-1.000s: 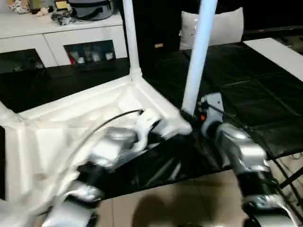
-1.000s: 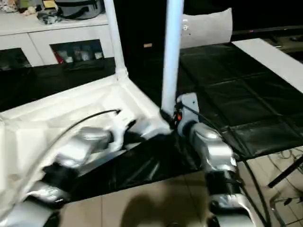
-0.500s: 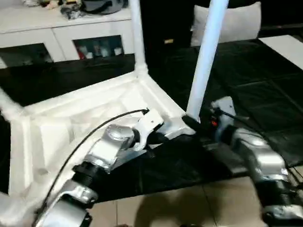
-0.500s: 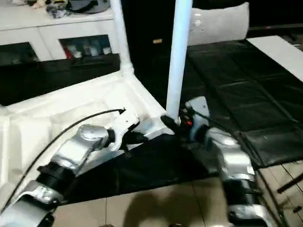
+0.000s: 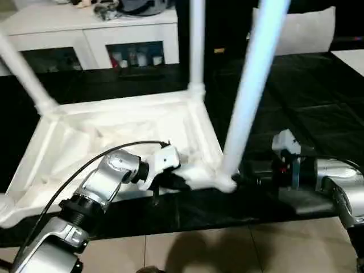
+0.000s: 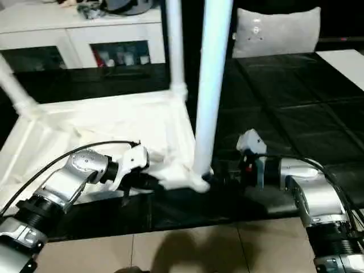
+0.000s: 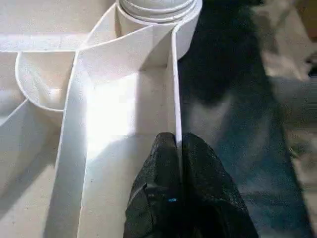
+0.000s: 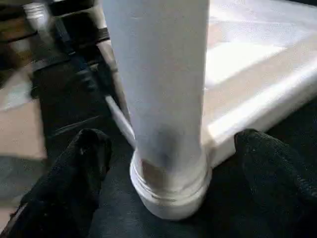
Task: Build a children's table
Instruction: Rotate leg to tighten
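The children's table lies upside down on a black mat, its white ribbed top [image 5: 114,131] facing up. Three white legs stand in corner sockets: the near right leg [image 5: 250,85], the far right leg [image 5: 196,45] and the far left leg [image 5: 23,74]. My left gripper [image 7: 177,141] is shut on the thin rim wall [image 7: 173,89] of the top, just beside the near right socket. My right gripper [image 6: 223,174] stands open around the base of that near leg [image 8: 158,74], one black finger [image 8: 91,148] on each side, apart from it.
A white cabinet with glass doors [image 5: 91,40] runs along the back. A grey cushion [image 5: 307,31] leans at the back right, and a white board [image 5: 350,57] lies at the right edge. The black mat [image 5: 307,102] ends at a tiled floor [image 5: 199,250] in front.
My right gripper's fingers have spread apart, letting go of the near leg's base. The left gripper stays clamped on the rim. The camera has shifted, bringing the far left leg into view.
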`<state>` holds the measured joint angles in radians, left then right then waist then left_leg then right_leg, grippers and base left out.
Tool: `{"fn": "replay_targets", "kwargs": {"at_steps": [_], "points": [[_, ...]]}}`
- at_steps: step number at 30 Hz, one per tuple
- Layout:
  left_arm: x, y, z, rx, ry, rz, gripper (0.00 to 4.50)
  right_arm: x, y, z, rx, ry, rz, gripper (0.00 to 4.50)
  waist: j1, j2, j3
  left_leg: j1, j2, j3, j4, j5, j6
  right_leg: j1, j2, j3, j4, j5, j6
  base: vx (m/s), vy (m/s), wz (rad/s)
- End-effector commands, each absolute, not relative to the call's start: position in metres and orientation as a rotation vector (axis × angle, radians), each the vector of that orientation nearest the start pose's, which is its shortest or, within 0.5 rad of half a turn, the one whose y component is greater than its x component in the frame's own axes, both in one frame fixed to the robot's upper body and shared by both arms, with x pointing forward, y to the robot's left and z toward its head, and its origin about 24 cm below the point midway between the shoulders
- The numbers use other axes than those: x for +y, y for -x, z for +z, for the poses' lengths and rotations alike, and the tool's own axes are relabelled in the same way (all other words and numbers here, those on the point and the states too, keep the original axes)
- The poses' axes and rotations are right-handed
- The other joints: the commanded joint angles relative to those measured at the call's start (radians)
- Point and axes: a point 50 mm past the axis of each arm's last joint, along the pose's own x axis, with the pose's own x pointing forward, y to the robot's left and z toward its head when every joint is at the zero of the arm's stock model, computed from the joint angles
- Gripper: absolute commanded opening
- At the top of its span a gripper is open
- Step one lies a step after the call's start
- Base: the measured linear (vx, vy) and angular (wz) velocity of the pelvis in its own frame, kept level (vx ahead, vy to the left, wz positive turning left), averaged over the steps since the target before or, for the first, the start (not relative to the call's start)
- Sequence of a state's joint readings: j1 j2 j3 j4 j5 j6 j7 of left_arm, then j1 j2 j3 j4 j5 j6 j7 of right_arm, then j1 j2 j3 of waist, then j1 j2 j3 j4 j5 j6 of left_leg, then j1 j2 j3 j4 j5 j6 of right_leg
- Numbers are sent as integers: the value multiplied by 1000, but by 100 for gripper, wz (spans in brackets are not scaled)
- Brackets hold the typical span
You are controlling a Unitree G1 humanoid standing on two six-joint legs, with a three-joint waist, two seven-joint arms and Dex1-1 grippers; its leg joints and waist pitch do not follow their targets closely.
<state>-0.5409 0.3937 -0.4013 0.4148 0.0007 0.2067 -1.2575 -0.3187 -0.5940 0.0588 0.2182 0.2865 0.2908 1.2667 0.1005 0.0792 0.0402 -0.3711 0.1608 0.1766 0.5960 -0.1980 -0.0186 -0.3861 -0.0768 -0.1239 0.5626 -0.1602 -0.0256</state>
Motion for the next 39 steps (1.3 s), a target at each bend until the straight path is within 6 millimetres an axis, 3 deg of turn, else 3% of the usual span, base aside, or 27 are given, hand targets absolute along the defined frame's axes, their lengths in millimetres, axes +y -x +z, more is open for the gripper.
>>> {"fn": "replay_targets", "kwargs": {"at_steps": [1,7,16,23,25,28,29,30,31,32,33,34,36,37,39], "points": [[111,-290,52,516,-495,-1585,0,-205,-276,85,347,154,1268,396,-1,-19,-62,13,85,-29,-66,-161,103,45,-95,65,-59,-296,-166,0,0,0],[114,-284,54,538,-574,-1724,0,-192,-268,82,378,141,1454,345,11,-24,-62,17,85,-28,-66,-167,95,42,-96,66,-61,-333,-159,0,0,0],[113,-283,54,534,-573,-1751,0,-182,-259,78,407,89,1585,264,17,-27,-61,15,85,-28,-66,-174,81,43,-99,68,-61,-358,-152,0,0,0],[116,-283,53,543,-549,-1741,0,-181,-257,76,413,65,1595,211,20,-29,-58,19,84,-29,-67,-196,70,40,-99,67,-68,-417,-135,0,0,0],[112,-283,58,515,-403,-1678,0,-176,-261,74,403,9,1499,205,20,-27,-58,16,85,-30,-68,-189,67,42,-99,68,-64,-402,-141,0,0,0],[109,-284,59,509,-353,-1626,0,-171,-266,68,415,-3,1400,202,11,-28,-57,16,83,-29,-69,-198,61,40,-98,68,-65,-409,-144,0,0,0],[105,-287,58,511,-298,-1524,0,-161,-278,55,458,-5,1193,201,2,-28,-51,19,80,-30,-71,-229,40,36,-98,67,-71,-472,-129,0,0,0],[103,-288,57,516,-274,-1479,0,-158,-283,49,476,-9,1099,200,-13,-27,-45,18,72,-34,-73,-257,17,35,-97,60,-77,-534,-115,0,0,0],[103,-288,57,516,-274,-1479,0,-158,-283,49,476,-9,1099,199,-22,-29,-44,19,67,-36,-71,-274,8,36,-99,55,-84,-574,-100,0,0,0],[99,-289,56,518,-250,-1439,0,-154,-289,44,494,-20,1007,199,-42,-30,-41,12,63,-43,-73,-300,-6,45,-99,46,-89,-624,-67,0,0,0],[93,-290,54,523,-228,-1386,0,-149,-293,39,507,-39,926,198,-51,-32,-39,13,62,-45,-73,-320,-10,42,-97,42,-95,-647,-51,0,0,0],[90,-291,53,528,-215,-1357,0,-146,-295,36,516,-50,882,198,-68,-29,-39,29,58,-44,-66,-359,-14,31,-97,39,-108,-679,-37,0,0,0],[78,-296,50,532,-169,-1263,0,-135,-302,31,510,-67,776,198,-89,-29,-37,28,56,-46,-64,-384,-11,31,-96,34,-114,-698,-28,0,0,0],[68,-301,49,529,-127,-1181,0,-125,-308,28,496,-90,681,198,-104,-29,-35,34,53,-46,-60,-403,-10,24,-92,26,-123,-709,-23,0,0,0],[60,-307,50,517,-101,-1109,0,-119,-314,26,488,-112,594,198,-124,-25,-30,53,45,-48,-46,-460,-14,11,-87,-4,-149,-754,4,0,0,0]]}}
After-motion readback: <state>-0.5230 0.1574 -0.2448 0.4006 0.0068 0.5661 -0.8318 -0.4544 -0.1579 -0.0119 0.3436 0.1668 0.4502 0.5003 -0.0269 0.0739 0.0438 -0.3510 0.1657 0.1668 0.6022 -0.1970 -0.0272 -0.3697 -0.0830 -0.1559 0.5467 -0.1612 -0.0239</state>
